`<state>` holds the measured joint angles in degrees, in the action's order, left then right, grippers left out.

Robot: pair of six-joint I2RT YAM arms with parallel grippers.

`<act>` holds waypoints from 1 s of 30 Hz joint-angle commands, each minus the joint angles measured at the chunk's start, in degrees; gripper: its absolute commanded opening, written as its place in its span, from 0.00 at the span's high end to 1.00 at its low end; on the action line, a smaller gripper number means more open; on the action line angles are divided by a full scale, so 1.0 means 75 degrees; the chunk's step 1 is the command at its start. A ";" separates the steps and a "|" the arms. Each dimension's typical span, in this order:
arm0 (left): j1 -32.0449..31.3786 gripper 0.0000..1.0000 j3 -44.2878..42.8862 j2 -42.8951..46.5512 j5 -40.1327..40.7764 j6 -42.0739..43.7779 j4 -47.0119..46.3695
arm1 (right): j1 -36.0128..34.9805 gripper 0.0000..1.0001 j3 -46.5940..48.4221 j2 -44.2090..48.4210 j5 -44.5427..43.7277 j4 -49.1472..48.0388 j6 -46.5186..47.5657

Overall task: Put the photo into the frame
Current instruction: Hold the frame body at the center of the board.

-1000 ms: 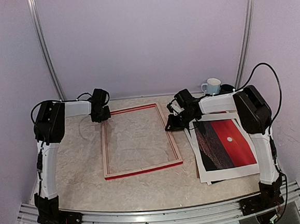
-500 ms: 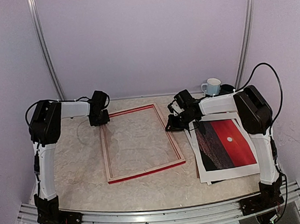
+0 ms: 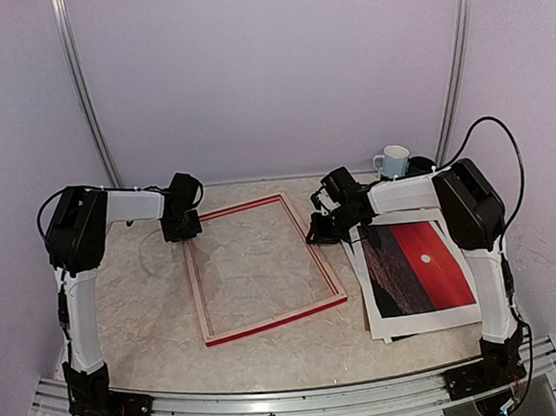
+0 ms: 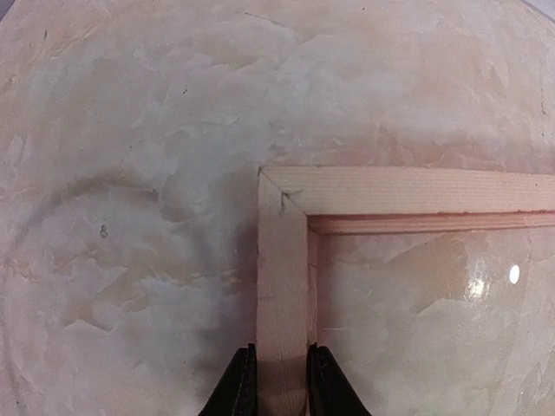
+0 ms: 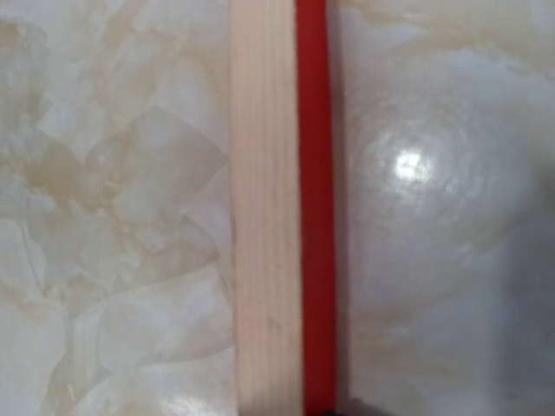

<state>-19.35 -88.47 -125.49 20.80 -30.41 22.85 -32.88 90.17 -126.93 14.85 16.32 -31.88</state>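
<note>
**Materials.** The frame [image 3: 277, 321] is a thin rectangular surround lying flat and slightly skewed at the middle of the table [image 3: 152, 314]. Its rails are pale, straight-grained wood on the upward face, with red along the edges. The left wrist view shows a mitred corner joint [image 4: 282, 191]. The table top is glossy, marbled cream and beige, with lamp glare on it. The photo [image 3: 418, 269] lies picture-side up on the right of the table, beside the frame and outside it. It shows a red sky, a small white sun and dark water inside a white border. A white mug [image 3: 391, 161] stands at the far right.

**Obscured.** The right forearm covers the photo's far-left corner. A pale edge projects under the photo's near side, and what it belongs to cannot be made out. The right wrist view is filled by a blurred length of rail [image 5: 269, 217], wood with a red strip beside it. Only a dark sliver shows at the bottom of that view, so the fingers cannot be read.

**Arms.** The left arm reaches inward, elbow raised. The left gripper [image 3: 182, 230] points down at the frame's far-left corner. Its two dark fingers [image 4: 238, 390] are clamped on either side of the rail, grasping the frame. The right arm is bent across the photo. The right gripper [image 3: 320, 232] is down at the frame's right rail. Whether it is clenched on that rail or free of it cannot be told.
</note>
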 commanded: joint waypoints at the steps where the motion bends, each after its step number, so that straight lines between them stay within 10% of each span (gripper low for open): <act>1: -0.0292 0.79 0.0505 0.0190 -0.0501 -0.0126 0.1033 | -0.0110 1.00 -0.0292 -0.0242 -0.0311 0.0339 -0.0347; 30: -0.1119 0.79 0.2501 0.1553 -0.1304 -0.0804 0.0671 | -0.0180 1.00 -0.0280 -0.0156 -0.0434 0.0278 -0.0654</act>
<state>-24.01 -72.82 -114.21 20.64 -36.18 24.01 -33.10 90.08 -126.65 13.02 16.40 -33.12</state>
